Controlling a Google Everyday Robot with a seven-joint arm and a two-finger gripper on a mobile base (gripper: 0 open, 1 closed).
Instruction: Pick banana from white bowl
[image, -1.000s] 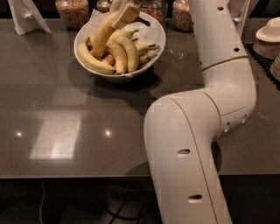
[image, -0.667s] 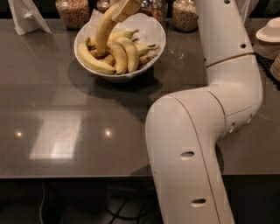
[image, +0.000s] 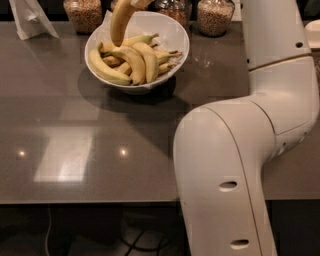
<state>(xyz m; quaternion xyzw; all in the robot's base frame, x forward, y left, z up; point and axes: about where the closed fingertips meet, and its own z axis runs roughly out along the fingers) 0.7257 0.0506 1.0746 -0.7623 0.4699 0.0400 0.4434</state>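
Okay, my gripper (image: 136, 3), mostly cut off at the top edge, grips the banana (image: 119, 22) by its upper end. It hangs just below me, over the white bowl (image: 173, 33) holding other bananas (image: 135, 61).

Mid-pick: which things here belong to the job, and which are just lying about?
Job: long golden-yellow curved banana, lifted; wide glossy white bowl; claw at top edge, gripping it.
Lying about: other yellow bananas in bowl; glass jars of grain; white folded paper.
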